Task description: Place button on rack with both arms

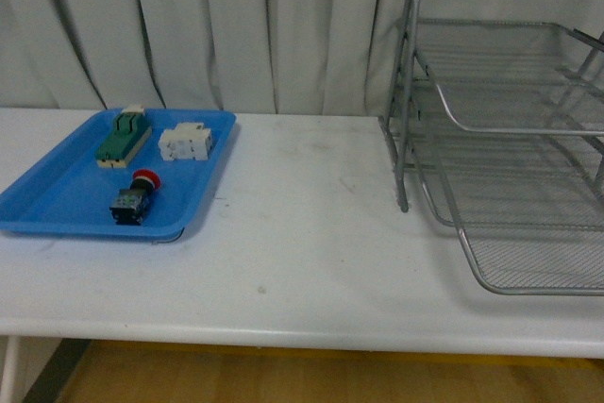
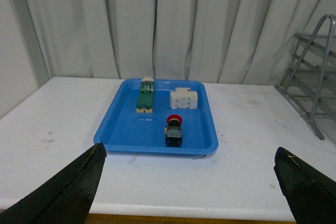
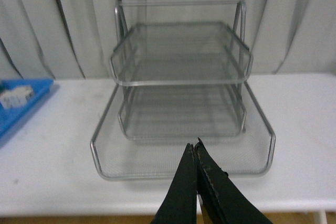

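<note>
On the blue tray [image 1: 57, 205], well apart from the rack [image 1: 406, 92], the button [image 1: 133, 197] could be knocked aside by the wide-spread left gripper [image 2: 189, 150] if lowered off-centre; the right gripper [image 3: 195, 148] is pinched together.

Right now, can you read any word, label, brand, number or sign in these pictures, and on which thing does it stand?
None can be read. The button, the green switch block and the white terminal block in the blue tray are too small and blurred. The rack shows none.
</note>
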Controlling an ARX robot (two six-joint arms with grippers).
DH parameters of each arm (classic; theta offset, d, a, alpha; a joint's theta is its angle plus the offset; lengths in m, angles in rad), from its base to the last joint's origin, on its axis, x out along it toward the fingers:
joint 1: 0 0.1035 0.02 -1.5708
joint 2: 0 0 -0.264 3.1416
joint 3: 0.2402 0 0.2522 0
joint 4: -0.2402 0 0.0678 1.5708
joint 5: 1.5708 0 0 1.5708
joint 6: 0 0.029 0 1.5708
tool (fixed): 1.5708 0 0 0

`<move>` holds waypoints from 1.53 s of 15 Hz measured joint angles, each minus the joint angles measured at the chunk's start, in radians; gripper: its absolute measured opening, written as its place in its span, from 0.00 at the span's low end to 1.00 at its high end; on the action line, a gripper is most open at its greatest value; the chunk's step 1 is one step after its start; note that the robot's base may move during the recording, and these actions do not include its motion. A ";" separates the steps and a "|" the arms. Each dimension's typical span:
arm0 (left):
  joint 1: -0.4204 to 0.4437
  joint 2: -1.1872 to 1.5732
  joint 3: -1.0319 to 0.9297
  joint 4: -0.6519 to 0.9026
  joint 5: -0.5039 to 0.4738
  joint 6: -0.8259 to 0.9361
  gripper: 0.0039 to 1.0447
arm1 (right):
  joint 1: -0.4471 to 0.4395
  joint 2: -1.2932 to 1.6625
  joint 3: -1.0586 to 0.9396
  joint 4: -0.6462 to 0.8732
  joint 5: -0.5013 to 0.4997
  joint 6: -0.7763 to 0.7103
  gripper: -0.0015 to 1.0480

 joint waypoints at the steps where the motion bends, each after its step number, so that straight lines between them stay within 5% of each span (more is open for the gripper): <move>1: 0.000 0.000 0.000 0.000 0.000 0.000 0.94 | 0.000 -0.122 0.000 -0.164 -0.001 0.000 0.02; 5: 0.000 0.000 0.000 0.000 0.000 0.000 0.94 | 0.000 -0.160 0.000 -0.163 0.001 -0.002 0.02; 10: 0.000 0.000 0.000 0.000 0.000 0.000 0.94 | 0.000 -0.161 0.000 -0.162 0.001 -0.001 0.69; 11: -0.008 0.011 0.015 -0.058 -0.025 -0.017 0.94 | 0.000 -0.161 0.000 -0.162 0.001 -0.001 0.83; 12: -0.071 0.182 0.136 -0.298 -0.164 -0.118 0.94 | 0.000 -0.161 0.000 -0.162 0.002 -0.001 0.95; 14: -0.050 0.324 0.227 -0.276 -0.217 -0.201 0.94 | 0.000 -0.160 0.000 -0.163 0.002 -0.001 0.94; 20: -0.011 1.196 0.507 0.389 0.042 -0.129 0.94 | 0.000 -0.161 0.000 -0.162 0.002 -0.001 0.94; 23: -0.018 1.700 0.830 0.301 0.041 -0.041 0.94 | 0.000 -0.161 0.000 -0.161 0.002 -0.001 0.94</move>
